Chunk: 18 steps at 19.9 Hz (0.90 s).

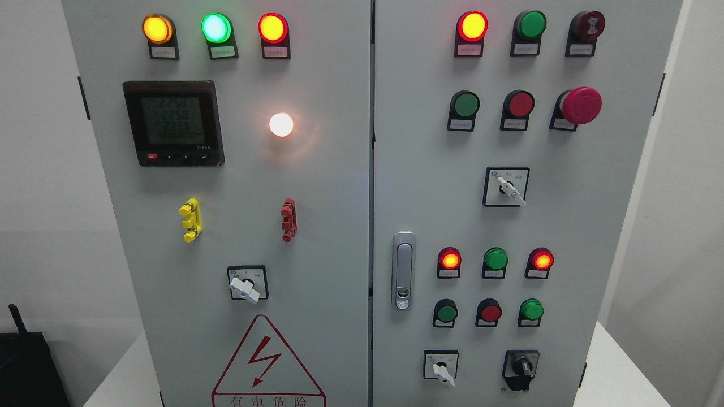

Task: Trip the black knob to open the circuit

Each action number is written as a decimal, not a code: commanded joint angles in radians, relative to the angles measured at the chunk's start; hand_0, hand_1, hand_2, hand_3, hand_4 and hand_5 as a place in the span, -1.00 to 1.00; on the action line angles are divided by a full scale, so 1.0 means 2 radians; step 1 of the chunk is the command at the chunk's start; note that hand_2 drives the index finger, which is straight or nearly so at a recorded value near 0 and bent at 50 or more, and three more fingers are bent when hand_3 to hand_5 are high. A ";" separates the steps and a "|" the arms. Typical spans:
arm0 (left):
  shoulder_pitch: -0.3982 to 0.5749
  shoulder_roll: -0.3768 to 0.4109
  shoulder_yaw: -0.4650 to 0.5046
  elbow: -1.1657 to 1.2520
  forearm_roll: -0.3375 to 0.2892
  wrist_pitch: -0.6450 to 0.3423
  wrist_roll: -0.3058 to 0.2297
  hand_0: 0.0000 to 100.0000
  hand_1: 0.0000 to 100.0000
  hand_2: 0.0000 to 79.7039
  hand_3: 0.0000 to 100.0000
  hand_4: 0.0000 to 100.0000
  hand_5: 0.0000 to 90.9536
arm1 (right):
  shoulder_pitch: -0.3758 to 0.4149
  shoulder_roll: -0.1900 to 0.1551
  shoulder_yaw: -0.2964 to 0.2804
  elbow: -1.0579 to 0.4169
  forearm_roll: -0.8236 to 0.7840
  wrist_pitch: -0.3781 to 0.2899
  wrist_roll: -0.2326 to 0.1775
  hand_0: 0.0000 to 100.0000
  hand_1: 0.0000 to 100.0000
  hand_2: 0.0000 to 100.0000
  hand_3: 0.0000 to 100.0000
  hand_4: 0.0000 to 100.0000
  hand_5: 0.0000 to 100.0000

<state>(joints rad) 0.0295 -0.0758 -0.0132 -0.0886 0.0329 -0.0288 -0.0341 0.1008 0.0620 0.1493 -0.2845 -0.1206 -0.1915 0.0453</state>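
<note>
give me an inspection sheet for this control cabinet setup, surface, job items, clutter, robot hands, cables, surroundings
Surface: grey two-door cabinet front, doors shut, standing on a white table.
Job's things: black knob at lower right of the right door, untouched.
Clutter: white selector switches; lit and unlit indicator lamps; red mushroom button; digital meter; yellow and red fittings; door latch; warning triangle.
Robot hands: nothing seen.
Cables: nothing seen.
Surroundings: pale walls; dark object with antenna at lower left.
</note>
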 commanded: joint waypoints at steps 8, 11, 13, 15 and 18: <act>0.000 0.000 0.000 0.001 0.001 0.001 0.000 -0.76 -0.22 -1.00 -1.00 -1.00 -1.00 | 0.032 -0.006 -0.009 -0.119 0.002 -0.047 -0.022 -0.60 0.07 -1.00 0.32 -0.07 -0.93; 0.000 0.000 0.000 0.001 0.001 0.001 0.000 -0.76 -0.22 -1.00 -1.00 -1.00 -1.00 | 0.039 -0.006 -0.010 -0.167 0.002 -0.052 -0.054 -0.57 0.14 -1.00 0.56 0.17 -0.67; -0.001 0.000 0.000 0.001 0.001 0.000 0.000 -0.76 -0.22 -1.00 -1.00 -1.00 -1.00 | 0.048 -0.010 -0.010 -0.208 0.002 -0.052 -0.060 -0.54 0.22 -1.00 0.64 0.25 -0.54; 0.000 0.000 0.000 0.001 0.001 0.001 0.000 -0.76 -0.22 -1.00 -1.00 -1.00 -1.00 | 0.052 -0.016 -0.011 -0.237 0.002 -0.054 -0.072 -0.52 0.27 -1.00 0.68 0.32 -0.40; 0.000 0.000 0.000 0.001 0.001 0.001 0.000 -0.76 -0.22 -1.00 -1.00 -1.00 -1.00 | 0.052 -0.019 -0.011 -0.263 0.002 -0.073 -0.088 -0.50 0.36 -1.00 0.77 0.47 -0.16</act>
<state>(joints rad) 0.0296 -0.0758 -0.0132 -0.0886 0.0329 -0.0288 -0.0341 0.2061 0.0299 0.1320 -0.7766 -0.1184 -0.3119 -0.1156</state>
